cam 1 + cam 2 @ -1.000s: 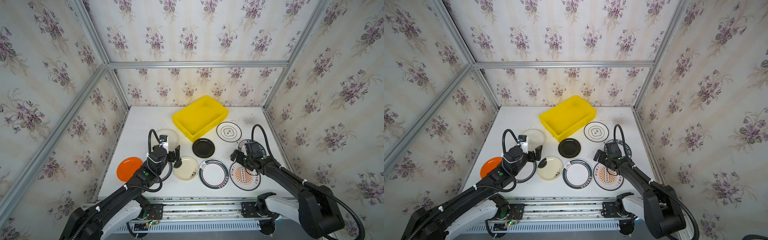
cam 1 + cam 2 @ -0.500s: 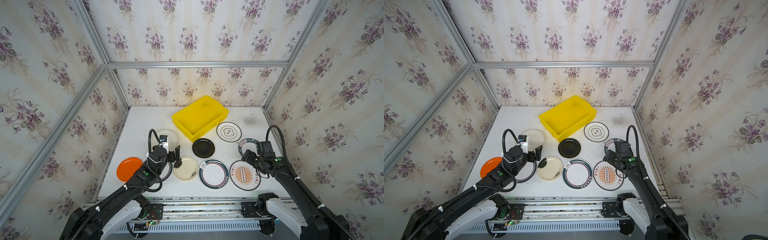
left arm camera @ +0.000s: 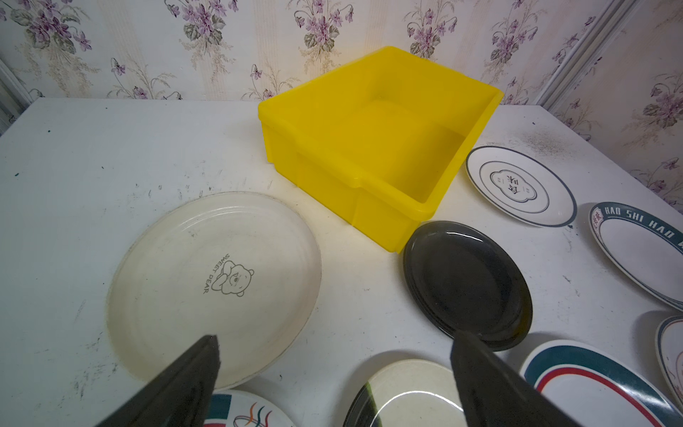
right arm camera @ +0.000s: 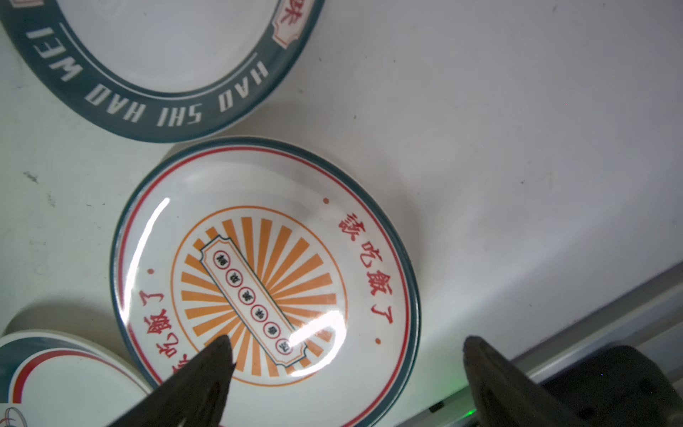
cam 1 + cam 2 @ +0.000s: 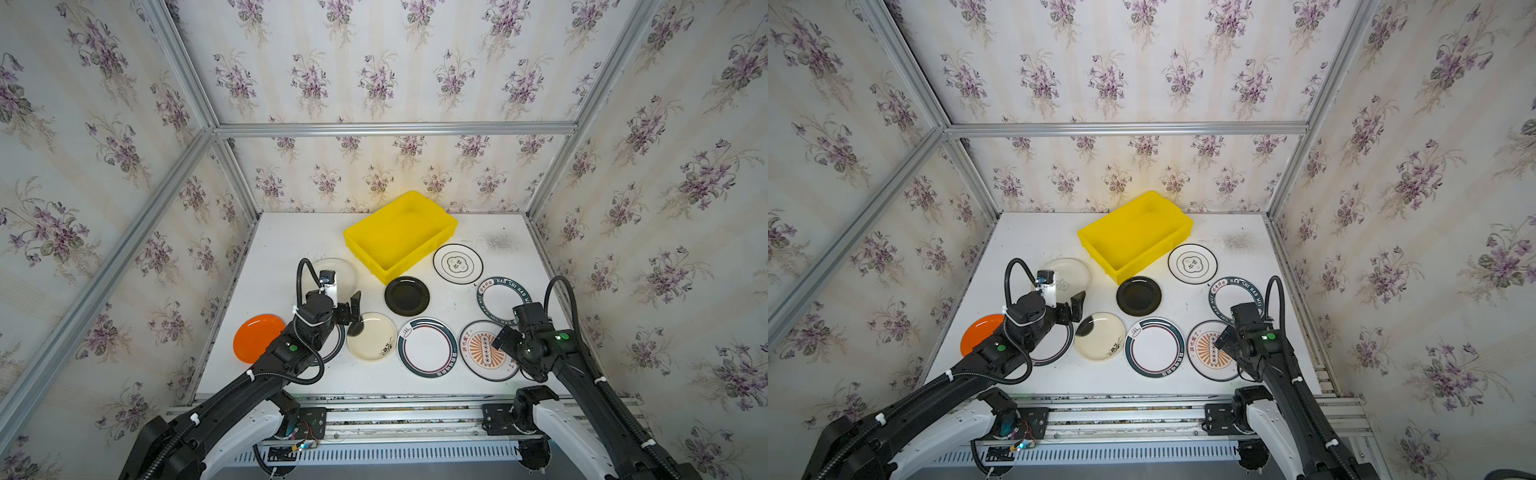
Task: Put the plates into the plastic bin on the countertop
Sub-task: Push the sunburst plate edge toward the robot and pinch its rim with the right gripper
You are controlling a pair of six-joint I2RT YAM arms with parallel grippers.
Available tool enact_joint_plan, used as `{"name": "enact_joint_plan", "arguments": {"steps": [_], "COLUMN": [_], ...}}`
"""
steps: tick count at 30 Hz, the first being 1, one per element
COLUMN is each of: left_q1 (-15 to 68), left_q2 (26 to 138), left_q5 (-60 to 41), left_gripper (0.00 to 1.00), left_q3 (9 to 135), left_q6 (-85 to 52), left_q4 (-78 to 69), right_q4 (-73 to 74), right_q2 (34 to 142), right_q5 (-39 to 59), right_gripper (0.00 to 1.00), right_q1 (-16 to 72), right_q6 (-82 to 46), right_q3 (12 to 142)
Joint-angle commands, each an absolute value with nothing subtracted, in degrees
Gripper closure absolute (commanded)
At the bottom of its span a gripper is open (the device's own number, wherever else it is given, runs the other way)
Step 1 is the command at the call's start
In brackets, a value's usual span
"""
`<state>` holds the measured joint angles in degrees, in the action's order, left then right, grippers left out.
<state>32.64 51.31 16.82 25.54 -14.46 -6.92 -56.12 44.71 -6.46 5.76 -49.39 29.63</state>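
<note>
The left pincer (image 3: 336,338) is spread wide and holds nothing. It hangs above the tabletop (image 5: 291,241) and touches no plate. Behind it on its left lies the orange plate (image 5: 253,338). Under its wrist, half hidden by the arm, lies a green-rimmed plate (image 5: 337,347). Ahead on its left lies the cream bear plate (image 3: 214,281), and ahead on its right the black plate (image 3: 467,284). Below its right finger is the edge of the cream sprig plate (image 5: 374,338). The yellow bin (image 5: 368,259) stands farther ahead of this pincer, beyond those two plates, with a near corner just beside the black plate.

Between the two pincers lies the red-lined plate (image 5: 428,347), which has a green rim.

The right pincer (image 4: 345,340) is also spread wide and empty. It hangs over the sunburst plate (image 4: 264,288), with one finger above the orange rays and the other above bare tabletop past the plate's rim. The lettered plate (image 5: 503,297) lies near this pincer, just beside the sunburst plate. The emblem plate (image 5: 457,264) lies farther off, near the bin.

There are nine plates: one orange, two cream, one black and five white with dark rims. All nine lie flat on the tabletop, outside the one bin.

The tabletop is white and scuffed, with a patch of dark specks (image 5: 496,241) at the back. Flowered wallpaper (image 5: 374,62) covers the walls, and aluminium framing (image 5: 395,129) edges them.
</note>
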Motion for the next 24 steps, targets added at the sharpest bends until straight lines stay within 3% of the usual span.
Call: {"name": "enact_joint_plan", "arguments": {"steps": [1, 8, 17, 24], "left_q1": [32.6, 32.5, 32.5, 32.5], "left_q2": [51.5, 51.9, 52.9, 53.7], "left_q5": [17.4, 17.6, 16.7, 16.6], "left_gripper": [0.00, 0.00, 0.00, 0.00], "left_q3": [26.0, 26.1, 26.3, 26.5], "left_q6": [-14.7, -14.7, -15.1, -15.0], "left_q4": [-7.5, -7.5, -7.6, -7.7], "right_q4": [-54.8, -48.9, -44.2, -43.7], "right_q2": [44.5, 40.9, 30.1, 28.0], "right_q5": [-3.9, 1.0, 4.3, 4.3], "right_gripper": [0.01, 0.01, 0.18, 0.49], "right_q1": [5.7, 5.8, 5.7, 5.7], "right_q6": [-51.9, -56.2, -62.9, -64.3], "right_q3": [27.3, 21.4, 13.0, 11.6]}}
